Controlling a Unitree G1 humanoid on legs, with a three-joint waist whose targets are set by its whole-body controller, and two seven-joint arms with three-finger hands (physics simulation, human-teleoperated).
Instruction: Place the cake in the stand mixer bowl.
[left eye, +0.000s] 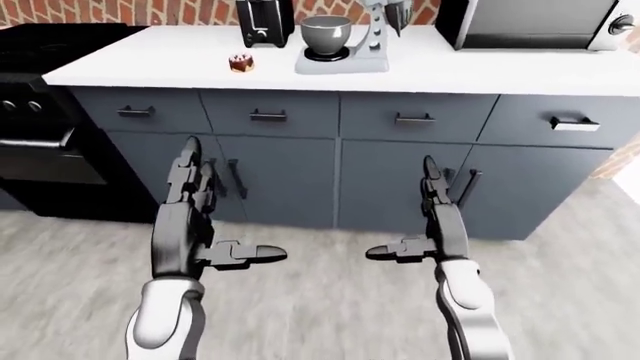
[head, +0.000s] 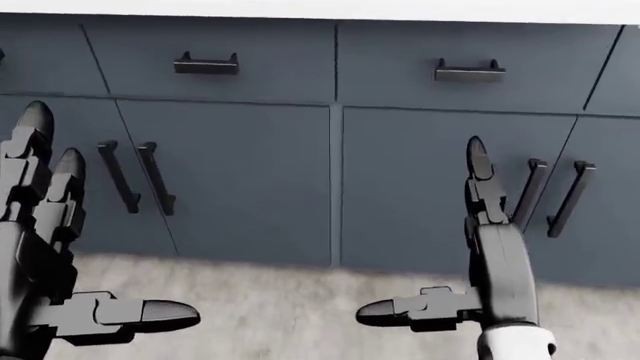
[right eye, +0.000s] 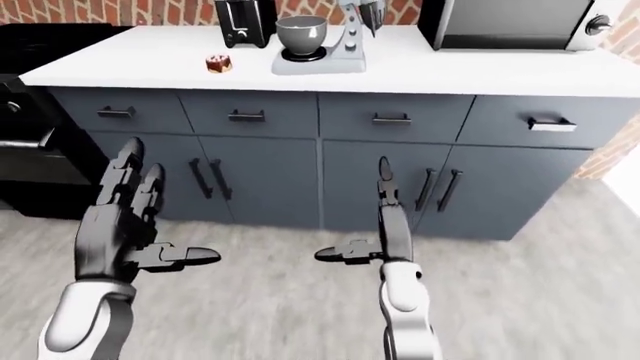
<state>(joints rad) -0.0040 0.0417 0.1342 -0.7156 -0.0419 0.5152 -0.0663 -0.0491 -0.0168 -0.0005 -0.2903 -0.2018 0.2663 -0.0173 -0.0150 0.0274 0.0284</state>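
A small brown cake (left eye: 240, 63) sits on the white counter (left eye: 200, 71) in the left-eye view, left of the grey stand mixer (left eye: 352, 46) with its steel bowl (left eye: 325, 33). Both hands hang low before the cabinets, far below the counter. My left hand (left eye: 205, 214) is open, fingers up and thumb pointing right. My right hand (left eye: 415, 217) is open too, thumb pointing left. Neither holds anything. The head view shows only cabinet fronts, floor, and the left hand (head: 75, 247) and right hand (head: 440, 247).
A black toaster (left eye: 264, 22) stands behind the cake and a microwave (left eye: 530, 22) at the counter's right. A black oven (left eye: 45, 135) fills the left. Grey drawers and doors (left eye: 340, 157) run under the counter; a brick wall is behind.
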